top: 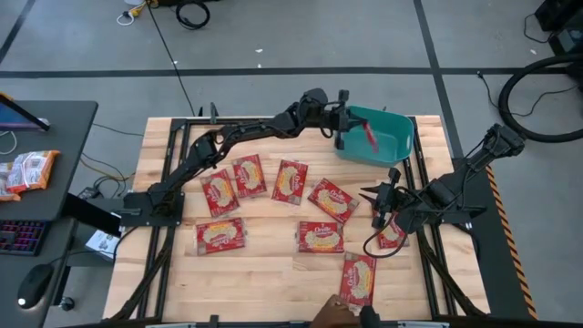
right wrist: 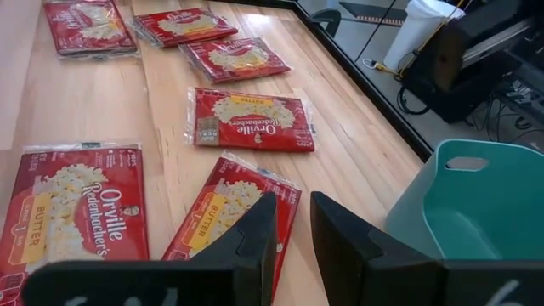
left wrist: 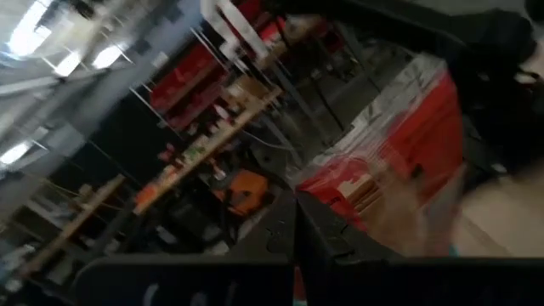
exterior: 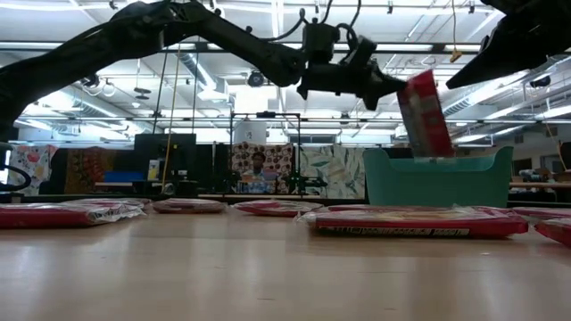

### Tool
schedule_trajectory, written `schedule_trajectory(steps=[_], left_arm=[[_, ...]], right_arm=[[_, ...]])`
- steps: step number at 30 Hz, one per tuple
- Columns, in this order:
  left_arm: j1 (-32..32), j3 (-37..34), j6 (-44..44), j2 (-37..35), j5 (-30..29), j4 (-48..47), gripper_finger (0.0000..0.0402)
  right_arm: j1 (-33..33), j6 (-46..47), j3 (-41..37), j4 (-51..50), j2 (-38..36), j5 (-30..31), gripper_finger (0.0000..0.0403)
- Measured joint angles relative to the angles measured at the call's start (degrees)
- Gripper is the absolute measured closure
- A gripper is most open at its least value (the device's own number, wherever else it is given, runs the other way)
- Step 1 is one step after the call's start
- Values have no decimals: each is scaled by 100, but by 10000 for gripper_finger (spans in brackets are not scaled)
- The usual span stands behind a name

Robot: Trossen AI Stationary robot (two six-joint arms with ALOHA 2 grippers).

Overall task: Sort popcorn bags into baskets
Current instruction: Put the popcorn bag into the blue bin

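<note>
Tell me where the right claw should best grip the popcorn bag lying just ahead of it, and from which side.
Probably from straight above, pinching across the bag's short width near one end. It lies flat on the table, so no edge stands up to grab from the side, and the bin sits close beside it. The right claw is open and already hovering over it.

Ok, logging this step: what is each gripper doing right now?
Left gripper: shut on a popcorn bag, held above the teal basket.
Right gripper: open, holding nothing, over bags on the table.
</note>
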Motion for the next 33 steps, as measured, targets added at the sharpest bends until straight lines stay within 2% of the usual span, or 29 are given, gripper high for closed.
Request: schedule_trajectory(steps=[14,28,33], left_arm=[[414,0,-720,0,1342,-381,395],[416,0,-942,0,1046,-654,369],[575,-1,-1451,-103,962,-932,372]], right_arm=[[0,0,0,78,41,-14,323],[0,0,0,92,141,-121,323],[2,16,0,92,140,-167,323]])
